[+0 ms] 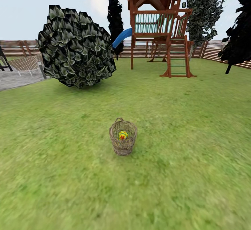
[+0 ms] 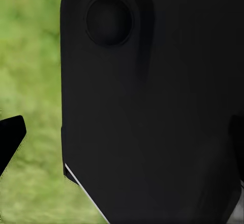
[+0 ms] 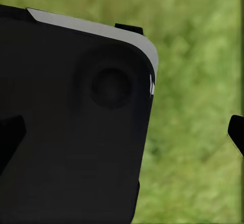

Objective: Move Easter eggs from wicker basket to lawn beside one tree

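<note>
- One egg (image 1: 122,135) shows in the head view inside the basket (image 1: 122,145), which stands upright on the lawn (image 1: 69,174), well short of a shrub (image 1: 76,47) and a play tower (image 1: 158,24).
- Left wrist view: dark robot body (image 2: 152,112) over grass; end effector state cannot be told.
- Right wrist view: dark housing (image 3: 71,127) over grass; end effector state cannot be told.

Wicker basket (image 1: 122,143): we see brown open-weave twigs.
Easter egg (image 1: 122,135): we make out yellow with a blue band and a red mark.
Lawn (image 1: 69,174): green with yellowish patches.
Round shrub (image 1: 76,47): dark green, near-black leaves with pale edges.
Play tower (image 1: 158,24): reddish-brown wood, teal railing and rungs.
Slide (image 1: 122,37): blue.
Fence (image 1: 139,50): brown horizontal slats.
Conical tree (image 1: 115,14): near-black.
Paving (image 1: 17,78): grey.
Robot body panel (image 2: 152,107): we see matte black, with a thin pale edge.
</note>
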